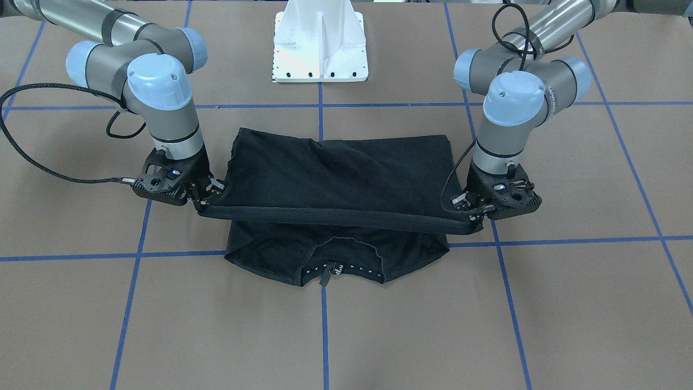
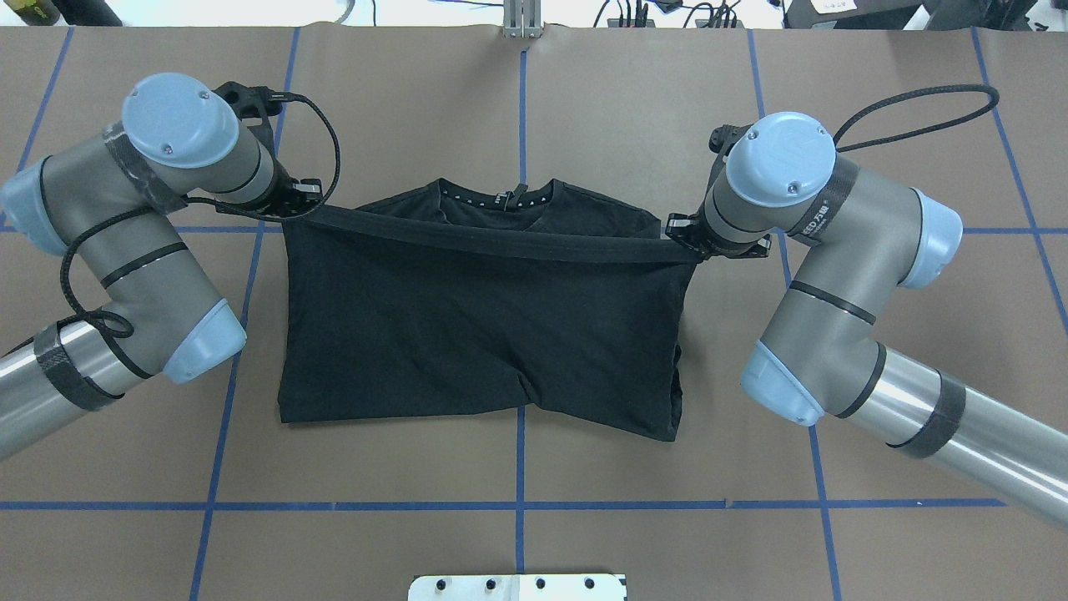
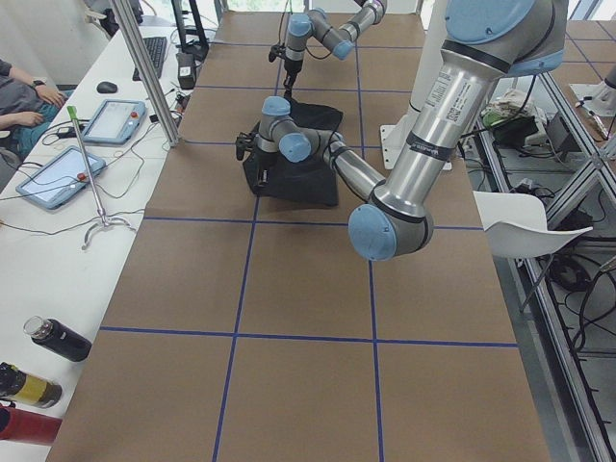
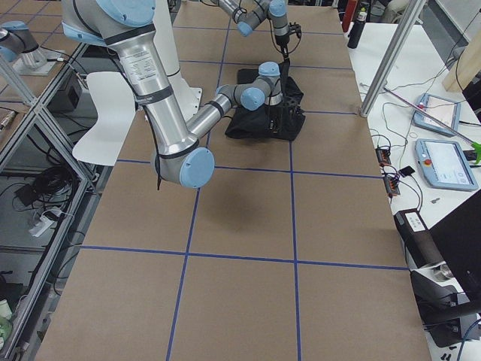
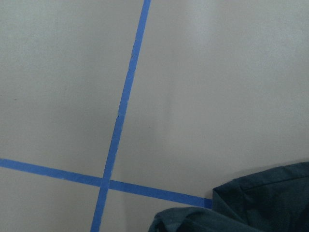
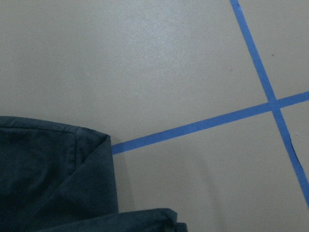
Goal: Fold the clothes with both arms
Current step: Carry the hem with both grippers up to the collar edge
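Note:
The black shirt (image 2: 484, 334) lies on the brown table, its print hidden. Its ribbed neckline (image 1: 338, 265) points away from the robot. One edge of the shirt (image 1: 335, 216) is stretched taut in a band between both grippers, lifted just above the neckline part. My left gripper (image 2: 298, 203) is shut on the band's end at the shirt's left side, and it also shows in the front view (image 1: 476, 215). My right gripper (image 2: 682, 237) is shut on the other end, also seen in the front view (image 1: 201, 204). Each wrist view shows a shirt corner (image 5: 260, 203) (image 6: 53, 174), no fingers.
The white pedestal base (image 1: 319, 49) stands behind the shirt on the robot's side. Blue tape lines (image 2: 519, 505) grid the brown table. A side bench with tablets (image 3: 58, 178) and bottles (image 3: 53, 339) runs along the operators' edge.

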